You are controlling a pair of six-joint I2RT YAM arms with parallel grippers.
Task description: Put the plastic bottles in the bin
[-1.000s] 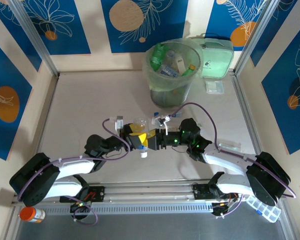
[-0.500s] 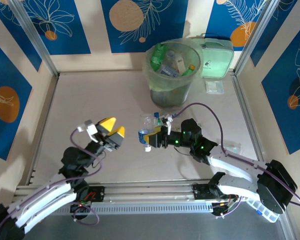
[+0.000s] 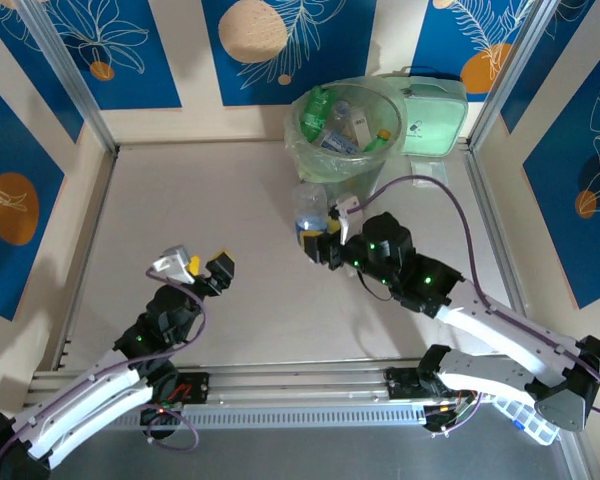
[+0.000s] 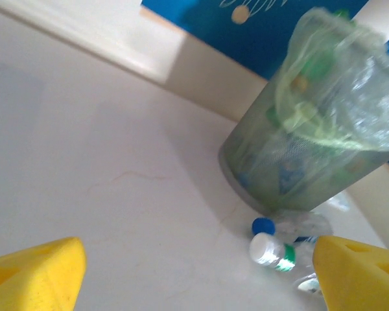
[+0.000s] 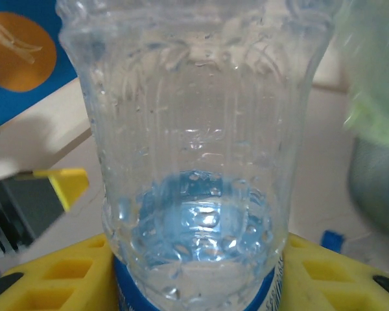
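**Sam:** What is the right pincer (image 3: 315, 245) doing?

**Mia:** It is clamped on a clear bottle (image 3: 308, 203). The yellow fingers (image 5: 45, 285) squeeze it from both sides, low down by the blue label.

**Sam:** Where is that bottle?

**Mia:** Just beside the bin (image 3: 342, 185), near its left front side. It is not in the bin yet. (I can't tell if it touches the bin's wall.)

**Sam:** And the left pincer (image 3: 202, 266)?

**Mia:** Its fingers are wide apart and hold nothing. It hangs over the bare tabletop (image 3: 180, 200), well apart from the bottle and the bin.

**Sam:** What can the left wrist view see?

**Mia:** One yellow finger (image 4: 32, 272) in each lower corner, and the bin far ahead. Two small bottles (image 4: 282, 240) lie on the tabletop at the foot of the bin, one with a blue cap and one with a white cap.

**Sam:** Is there anything in the bin?

**Mia:** Yes, more bottles lie inside the pale green bag. One of them is a green bottle (image 3: 320, 105). A flat mint case (image 3: 435, 120) stands just behind the bin, on its right.
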